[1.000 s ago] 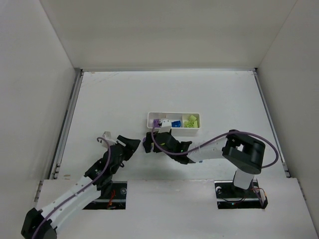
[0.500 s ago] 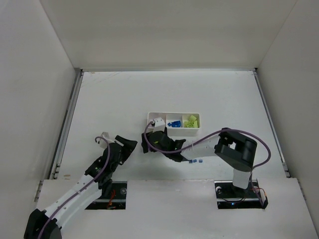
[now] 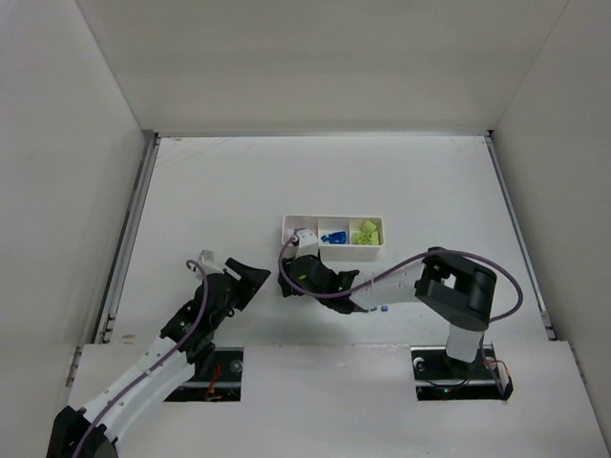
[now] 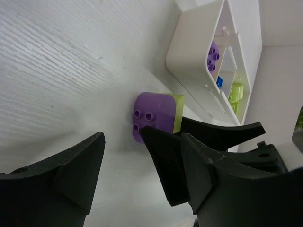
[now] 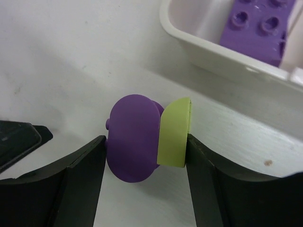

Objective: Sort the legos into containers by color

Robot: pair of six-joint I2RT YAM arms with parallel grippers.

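My right tool [image 5: 146, 141] is clenched on a purple piece [image 5: 132, 144] joined to 1 yellow-green block [image 5: 174, 132], on the worktop [image 5: 71, 56] at 7 o'clock of the tray [image 3: 363, 251]. My left tool [image 4: 122, 135] is released, empty, just beside them.

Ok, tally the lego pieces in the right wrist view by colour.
Purple: 2, the rounded piece on the table and the brick in the tray.
Yellow-green: 1, the half-round block against the rounded piece.
Total: 3.
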